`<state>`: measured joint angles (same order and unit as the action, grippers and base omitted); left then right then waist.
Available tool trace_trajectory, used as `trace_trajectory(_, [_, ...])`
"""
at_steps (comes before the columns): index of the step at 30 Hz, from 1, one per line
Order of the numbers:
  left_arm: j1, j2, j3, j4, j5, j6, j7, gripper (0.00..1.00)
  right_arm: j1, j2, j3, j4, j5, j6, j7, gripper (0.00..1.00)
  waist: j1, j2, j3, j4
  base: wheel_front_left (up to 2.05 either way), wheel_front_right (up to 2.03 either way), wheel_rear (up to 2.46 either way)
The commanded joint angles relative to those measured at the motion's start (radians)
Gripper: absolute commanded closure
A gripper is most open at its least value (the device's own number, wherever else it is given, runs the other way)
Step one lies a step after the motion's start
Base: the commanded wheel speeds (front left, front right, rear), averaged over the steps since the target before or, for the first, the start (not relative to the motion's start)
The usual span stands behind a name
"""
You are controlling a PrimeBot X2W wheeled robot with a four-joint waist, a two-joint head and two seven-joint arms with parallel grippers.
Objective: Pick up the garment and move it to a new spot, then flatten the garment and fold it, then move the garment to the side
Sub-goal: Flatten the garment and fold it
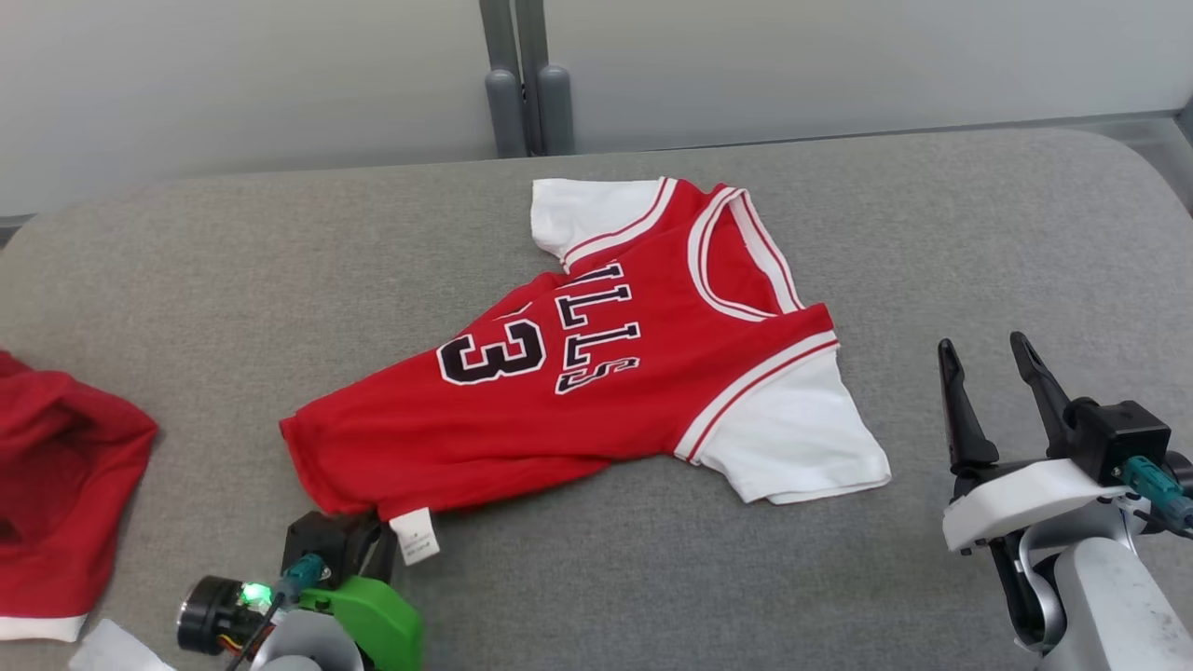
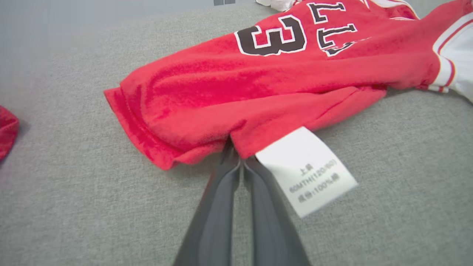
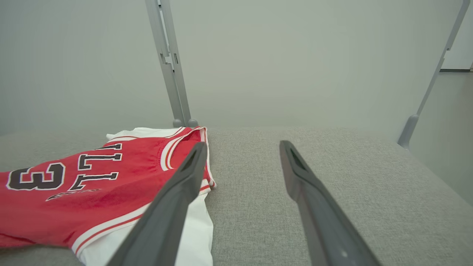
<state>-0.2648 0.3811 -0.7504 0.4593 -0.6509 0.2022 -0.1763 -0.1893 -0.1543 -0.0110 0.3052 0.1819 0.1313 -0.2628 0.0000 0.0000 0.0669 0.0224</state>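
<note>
Far left of the head view: you are seeing a second red cloth [image 1: 65, 485] lying bunched against the frame's left edge, well apart from the work piece.

Lower left: your left gripper [image 2: 236, 157] is reaching up from the bottom edge. In the left wrist view its two dark fingers [image 2: 218, 207] are pressing together, with the tips clamped on the hem of the garment [image 1: 596, 373]. A white care label [image 2: 306, 170] is hanging from that hem just to the right of the fingers, lying flat on the grey padded surface [image 1: 839, 578].

Centre: the garment, a red jersey with white sleeves, is lying spread on the surface around the middle of the head view. Its long axis is running diagonally, with the hem pointing to the lower left and the collar pointing to the upper right. One sleeve is sticking out toward the top centre, the other toward the lower right. The black "3" and the lettering are lying sideways across the chest.

Right: your right gripper [image 1: 988, 359] is hovering at the lower right, jaws standing wide apart with nothing between them. It is sitting just beside the nearer white sleeve, not touching the cloth as far as the head view is showing.
</note>
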Motion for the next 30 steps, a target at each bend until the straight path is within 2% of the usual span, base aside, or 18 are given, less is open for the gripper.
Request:
trace_trajectory(1, [-0.021,0.046,-0.017,-0.031,0.035,0.010,0.033,1.00,0.012,0.001,-0.003,-0.002,0.001,-0.001,-0.003,0.00,0.0000,0.0000,-0.011,0.031,0.00,0.00,0.00])
trace_trajectory(8, [-0.005,0.253,-0.138,-0.209,0.150,0.008,0.313,1.00,0.017,0.000,-0.002,0.005,0.000,-0.001,-0.003,0.00,0.0000,0.0000,-0.012,0.064,0.00,0.00,0.00])
trace_trajectory(10, [-0.001,0.281,-0.165,-0.234,0.167,0.008,0.377,1.00,0.017,-0.001,0.001,0.010,0.001,-0.001,-0.003,0.00,0.0000,0.0000,-0.012,0.067,0.00,0.00,0.00])
trace_trajectory(13, [0.001,0.293,-0.184,-0.247,0.188,0.016,0.412,1.00,0.013,-0.002,0.005,0.013,0.005,-0.001,-0.003,0.00,0.0000,0.0000,-0.008,0.066,0.00,0.00,0.00])
trace_trajectory(14, [0.005,0.291,-0.189,-0.241,0.195,0.023,0.418,0.61,0.012,-0.002,0.005,0.014,0.006,-0.001,-0.003,0.00,0.0000,0.0000,-0.007,0.066,0.00,0.00,0.00])
trace_trajectory(15, [0.013,0.286,-0.189,-0.237,0.186,0.026,0.419,0.01,0.011,-0.003,0.006,0.015,0.006,-0.001,-0.003,0.00,0.0000,0.0000,-0.005,0.065,0.00,0.00,0.00])
trace_trajectory(19, [0.037,0.263,-0.146,-0.255,0.132,0.056,0.367,0.00,0.014,-0.010,0.001,0.017,0.008,-0.001,-0.003,0.00,0.0000,0.0000,-0.003,0.065,0.00,0.00,0.00])
trace_trajectory(26, [0.121,0.288,-0.043,-0.340,0.062,0.177,0.295,0.00,0.042,-0.008,-0.024,0.011,0.001,-0.001,-0.003,0.00,0.0000,0.0000,-0.025,0.086,0.00,0.00,0.00])
trace_trajectory(30, [0.177,0.283,0.019,-0.395,0.008,0.226,0.246,0.00,0.053,0.002,-0.020,0.010,-0.001,-0.001,-0.003,0.00,0.0000,0.0000,-0.041,0.094,0.00,0.00,0.00])
